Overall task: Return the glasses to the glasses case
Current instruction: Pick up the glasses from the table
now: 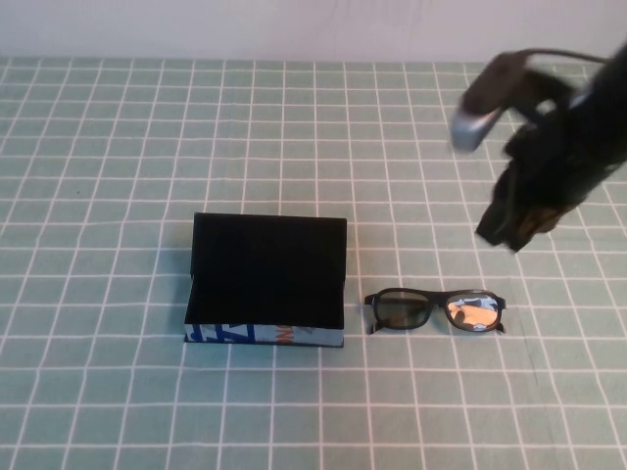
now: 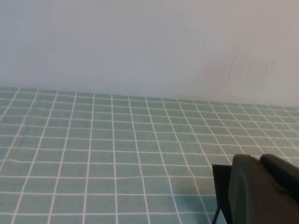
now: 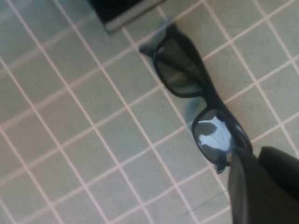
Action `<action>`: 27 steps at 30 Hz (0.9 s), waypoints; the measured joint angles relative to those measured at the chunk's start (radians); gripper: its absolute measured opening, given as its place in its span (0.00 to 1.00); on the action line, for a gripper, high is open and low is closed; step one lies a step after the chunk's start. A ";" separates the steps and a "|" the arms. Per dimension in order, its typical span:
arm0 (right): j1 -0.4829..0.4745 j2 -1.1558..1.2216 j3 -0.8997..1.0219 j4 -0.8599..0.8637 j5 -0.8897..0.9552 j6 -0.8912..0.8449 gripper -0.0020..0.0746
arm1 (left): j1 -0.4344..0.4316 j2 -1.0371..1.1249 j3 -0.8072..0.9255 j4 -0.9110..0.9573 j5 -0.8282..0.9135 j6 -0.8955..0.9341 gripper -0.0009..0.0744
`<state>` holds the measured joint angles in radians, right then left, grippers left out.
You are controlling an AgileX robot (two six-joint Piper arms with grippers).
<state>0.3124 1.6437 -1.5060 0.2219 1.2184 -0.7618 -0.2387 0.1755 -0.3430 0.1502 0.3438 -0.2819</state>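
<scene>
**Green grid cloth, open case, glasses beside it**

Pale green cloth (image 1: 118, 137) with a white square grid covers the whole table; flat, matte, running back to a plain off-white wall (image 1: 245, 24).

Left of centre: the glasses case (image 1: 266, 284), a black rectangular box, hinged flat lid raised at the far side, dark lining inside. Its near face is light blue with blue and orange print.

Just to the right of the case, apart from it: the glasses (image 1: 435, 311), black thick plastic frame, lying on the cloth. Lenses dark and shiny; the right-hand one throws an orange reflection.

Right, above the table and farther back than the glasses: the right gripper (image 1: 511, 231), black, hanging clear of the frame, fingers pressed together, holding nothing.

Left gripper (image 2: 261, 191): seen only in its own wrist view as a dark bulk high over the cloth. Cannot tell how its fingers stand.
</scene>
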 joint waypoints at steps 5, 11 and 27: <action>0.125 0.119 -0.039 -0.162 -0.001 -0.032 0.23 | 0.000 0.000 0.000 0.000 0.014 0.000 0.01; 0.150 0.212 -0.041 -0.196 -0.070 -0.037 0.62 | 0.000 0.000 0.000 0.000 0.050 0.000 0.01; 0.150 0.363 -0.041 -0.203 -0.140 -0.069 0.66 | 0.000 0.000 0.000 0.000 0.054 0.000 0.01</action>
<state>0.4621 2.0067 -1.5474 0.0192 1.0780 -0.8312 -0.2387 0.1755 -0.3430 0.1502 0.3977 -0.2819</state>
